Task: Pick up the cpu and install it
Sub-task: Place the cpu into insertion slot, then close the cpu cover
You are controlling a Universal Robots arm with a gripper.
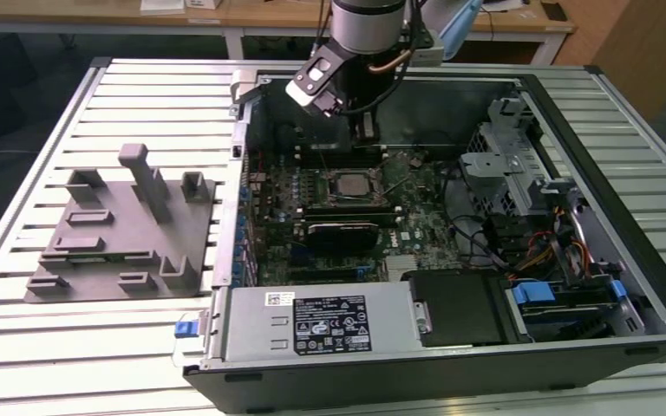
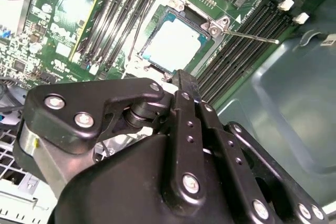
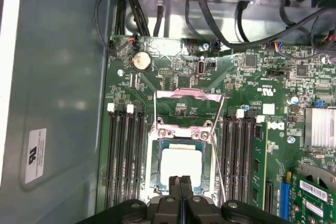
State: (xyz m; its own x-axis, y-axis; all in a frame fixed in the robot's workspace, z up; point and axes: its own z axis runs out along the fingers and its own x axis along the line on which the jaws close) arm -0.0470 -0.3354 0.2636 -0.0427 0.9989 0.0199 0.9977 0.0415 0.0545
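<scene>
One computer case [image 1: 426, 381] is laid open on its side, and a green motherboard [image 1: 414, 186] is seen on its floor. A power supply [image 1: 310, 316] with a printed label is mounted along the near wall. A black block [image 1: 460, 308] is set just beside it, and bundled cables [image 1: 541, 251] are gathered toward the exterior view's right. On the motherboard a metal-framed socket [image 3: 157, 145] is found between rows of dark memory slots [image 3: 126, 150], with its load plate [image 3: 189, 94] swung up and open. The cpu [image 1: 349, 184] is seated flat inside that socket, silver top upward, as shown in both wrist views [image 2: 173, 43] [image 3: 181, 163].

The case is carried on a table [image 1: 79, 347] of pale metal slats. A grey moulded fixture [image 1: 125, 234] with upright posts is placed beside it, on the exterior view's left. Wooden desks [image 1: 252, 13] are seen behind.

The gripper [image 1: 364, 139] is held inside the case above the board. Its two fingers are pressed together with nothing between them, as seen in both wrist views [image 2: 181, 74] [image 3: 181, 179]. In the first wrist view the fingertips are lined up with one edge of the cpu. Whether the chip is touched cannot be told.
</scene>
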